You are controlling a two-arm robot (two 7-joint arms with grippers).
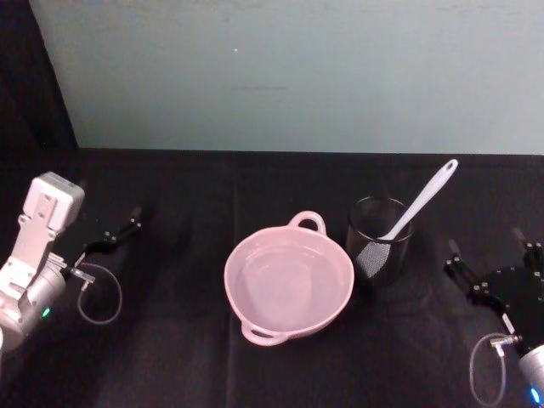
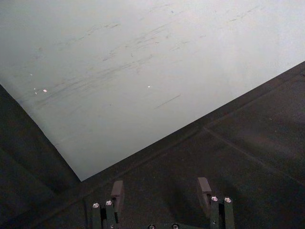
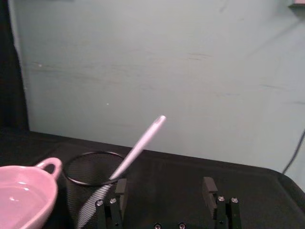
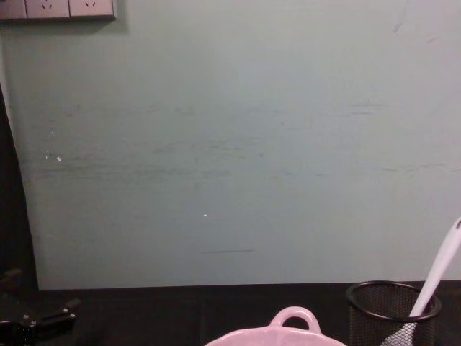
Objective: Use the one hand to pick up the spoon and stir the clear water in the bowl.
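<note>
**Reaching for the spoon: right arm is nearer**

Moving at the table's right edge, the right gripper (image 1: 493,268) stands wide open with nothing between its jaws. From it, the spoon (image 1: 418,204) lies toward ten o'clock, scoop down in the black mesh cup (image 1: 379,240), its handle slanting up toward one o'clock. Just beside the cup at nine o'clock sits the pink bowl (image 1: 289,280), holding clear water. Well apart on the far left, the left gripper (image 1: 115,231) is parked, also open. Judging by position, the right arm should take the handle.
</note>
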